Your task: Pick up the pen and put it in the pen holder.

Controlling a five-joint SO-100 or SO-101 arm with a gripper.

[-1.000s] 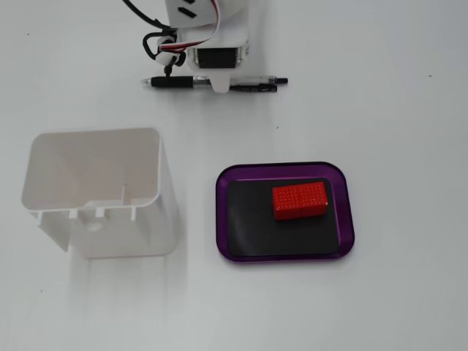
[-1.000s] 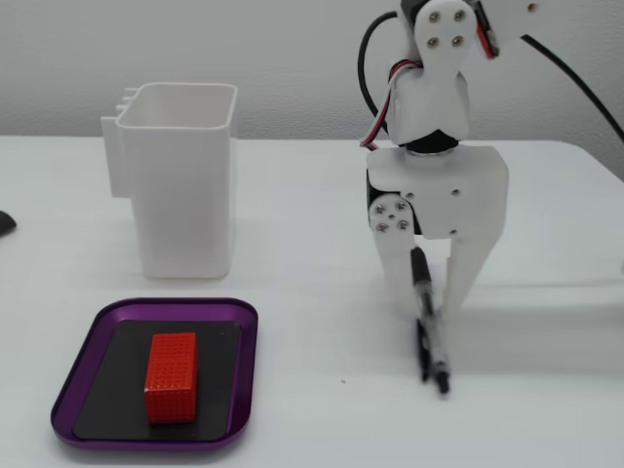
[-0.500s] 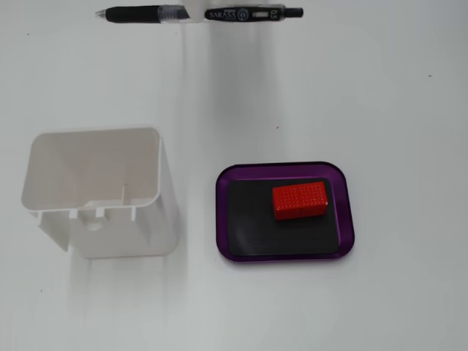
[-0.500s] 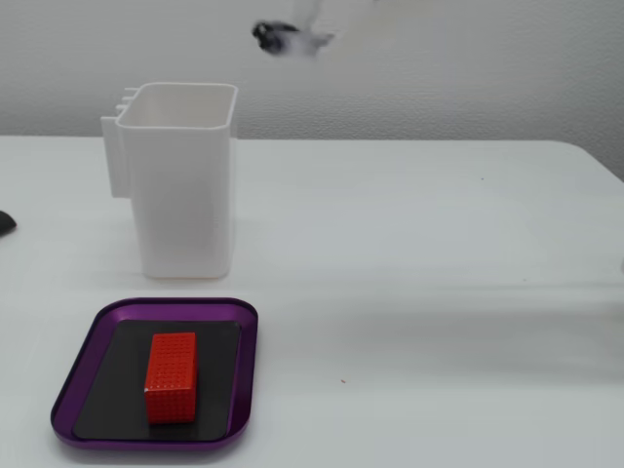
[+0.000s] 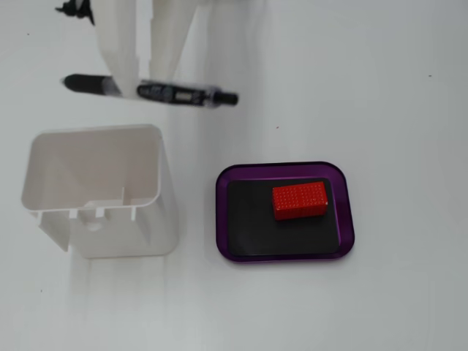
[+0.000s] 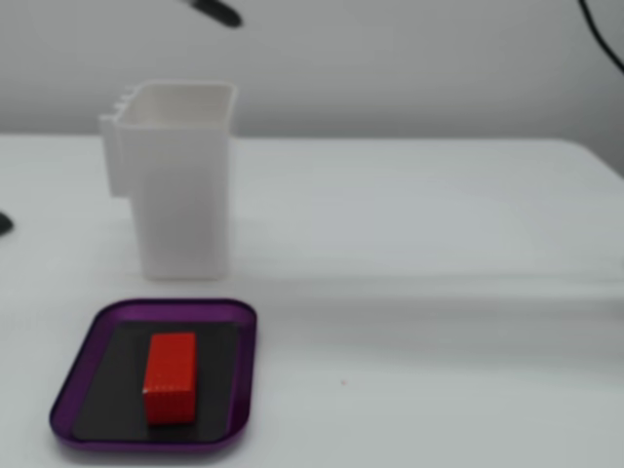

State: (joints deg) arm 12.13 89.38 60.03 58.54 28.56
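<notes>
The black pen hangs level in the overhead-looking fixed view, just beyond the far edge of the white pen holder. My white gripper comes in from the top edge, its two fingers shut on the pen's middle. In the side-on fixed view only one dark end of the pen shows at the top edge, well above the open pen holder. The gripper itself is out of that view. The holder stands upright and looks empty.
A purple tray with a black insert holds a red block, right of the holder. In the side-on view the tray lies in front of the holder. A black cable crosses the top right corner.
</notes>
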